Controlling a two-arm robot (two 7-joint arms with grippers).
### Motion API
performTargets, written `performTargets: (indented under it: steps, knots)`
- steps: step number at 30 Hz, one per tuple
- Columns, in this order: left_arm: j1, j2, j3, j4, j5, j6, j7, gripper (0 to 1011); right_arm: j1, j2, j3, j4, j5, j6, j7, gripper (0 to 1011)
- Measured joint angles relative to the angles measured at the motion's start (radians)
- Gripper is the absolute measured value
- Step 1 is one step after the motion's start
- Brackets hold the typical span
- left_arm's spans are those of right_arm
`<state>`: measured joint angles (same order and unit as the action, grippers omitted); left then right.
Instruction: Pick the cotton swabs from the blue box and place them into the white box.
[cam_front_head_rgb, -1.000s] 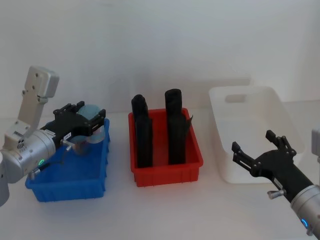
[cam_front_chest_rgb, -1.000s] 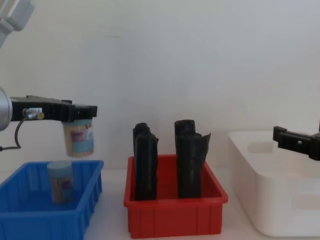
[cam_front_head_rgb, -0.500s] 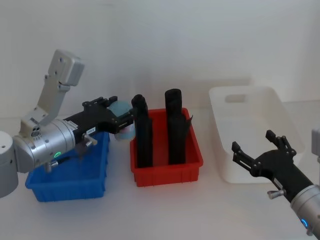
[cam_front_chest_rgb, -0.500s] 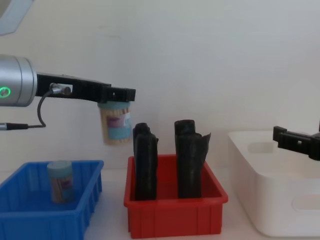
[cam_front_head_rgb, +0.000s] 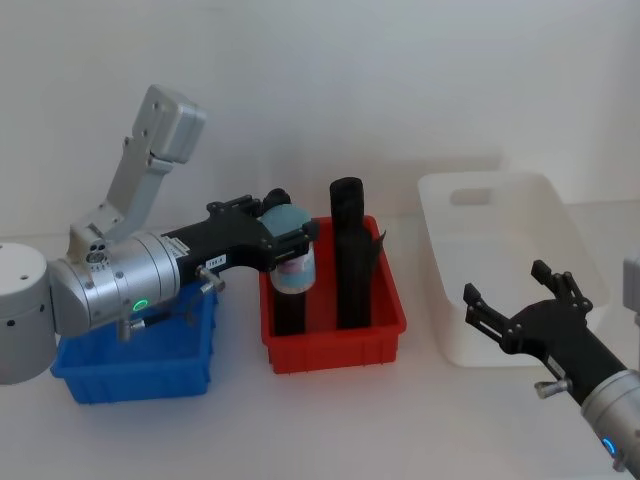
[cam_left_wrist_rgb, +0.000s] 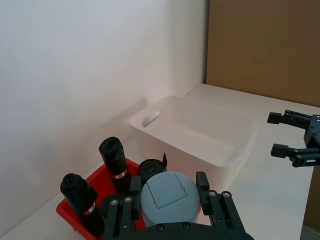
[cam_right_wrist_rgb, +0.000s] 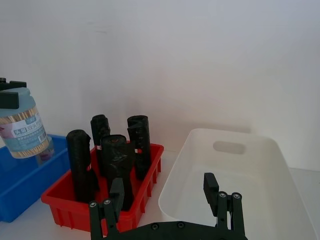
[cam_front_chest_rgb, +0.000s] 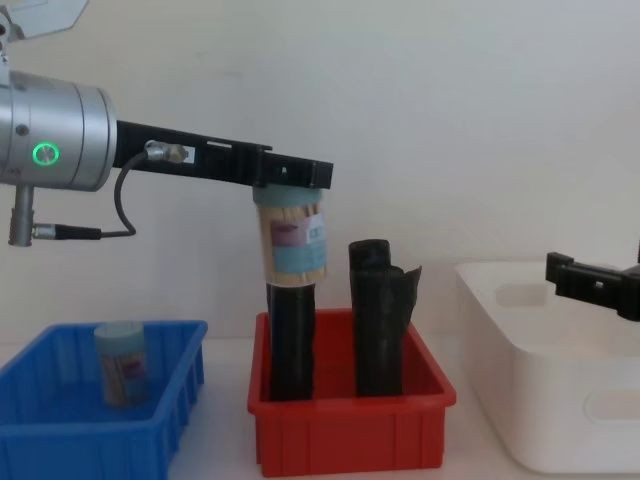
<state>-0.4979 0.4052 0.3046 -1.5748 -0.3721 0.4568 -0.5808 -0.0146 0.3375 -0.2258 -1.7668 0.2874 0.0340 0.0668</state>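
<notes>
Starting at your far left, the blue box (cam_front_head_rgb: 130, 385) sat on the white table (cam_front_head_rgb: 330, 420), and one tub of cotton swabs (cam_front_chest_rgb: 121, 362) stood upright inside it with its pale lid on top. Your left arm reached out above that box and across toward the middle. You had the left gripper (cam_front_chest_rgb: 292, 176) pinching a second tub (cam_front_chest_rgb: 294, 243) by its pale blue lid, one black finger on each side. The tub hung upright with its label facing the chest camera.

That second tub was clear of the blue box and up over the red bin (cam_front_head_rgb: 335, 350), at the bin's left half. In the chest view its bottom met the top of the left-hand one of the black rolls (cam_front_head_rgb: 350, 250) (whether the two touched, I could not tell). The rolls stood upright in the bin, taller than its walls.

Further right, the white box (cam_front_chest_rgb: 560, 400) stood just beside the red bin, apart from it, with an oval handle cut-out showing in its far wall. The left wrist view looked past the held lid into the box's bare white interior.

At your far right, the right gripper (cam_front_head_rgb: 510, 290) hung near the white box's front right corner, about level with its rim. Its fingers were spread wide and held nothing. It was well apart from the tub you were carrying.
</notes>
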Motion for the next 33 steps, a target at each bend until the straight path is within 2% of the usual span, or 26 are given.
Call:
performTargets:
  steps: [8, 16, 27, 33]
  knots:
    - [-0.006, -0.005, 0.007, -0.009, -0.005, 0.015, -0.022, 661, 0.000, 0.000, 0.000, 0.000, -0.001, 0.001, 0.005, 1002]
    - [-0.009, -0.008, 0.009, -0.013, -0.007, 0.023, -0.032, 661, 0.010, 0.002, -0.004, -0.005, -0.019, 0.020, 0.054, 1002]
    - [-0.010, -0.010, 0.011, -0.015, -0.009, 0.028, -0.039, 661, 0.046, -0.004, -0.022, -0.018, -0.068, 0.061, 0.171, 1002]
    - [-0.011, -0.010, 0.012, -0.016, -0.009, 0.029, -0.041, 661, 0.087, -0.023, -0.042, -0.019, -0.115, 0.094, 0.252, 1002]
